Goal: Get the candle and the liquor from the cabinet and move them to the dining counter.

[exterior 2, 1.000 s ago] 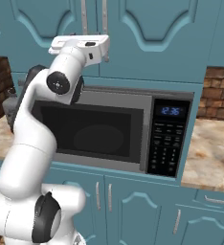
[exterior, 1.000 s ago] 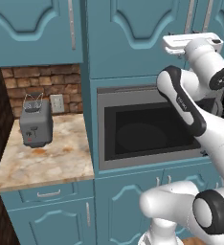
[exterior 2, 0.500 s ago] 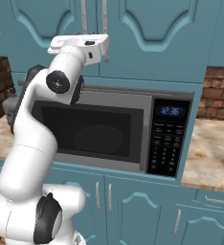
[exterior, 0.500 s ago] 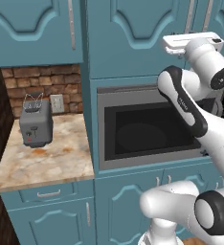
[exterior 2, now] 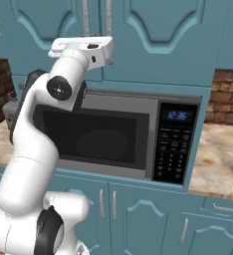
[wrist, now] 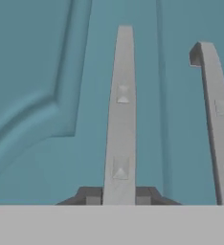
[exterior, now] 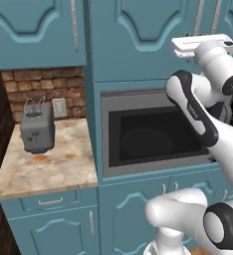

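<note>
The teal cabinet has its arched doors closed, and the candle and the liquor are out of view. In the hand view my gripper is shut on the left one of two long vertical silver handles, its dark fingertips pressed to either side of the bar. The second handle runs alongside to the right. My white hand is raised against the lower part of the door, just above the microwave.
A built-in microwave sits directly under the cabinet. To the left, a grey toaster stands on a small marble counter before a brick wall. Lower teal cabinets run below.
The jaws have closed from wide open onto the cabinet handle. The arm and the base have barely moved.
</note>
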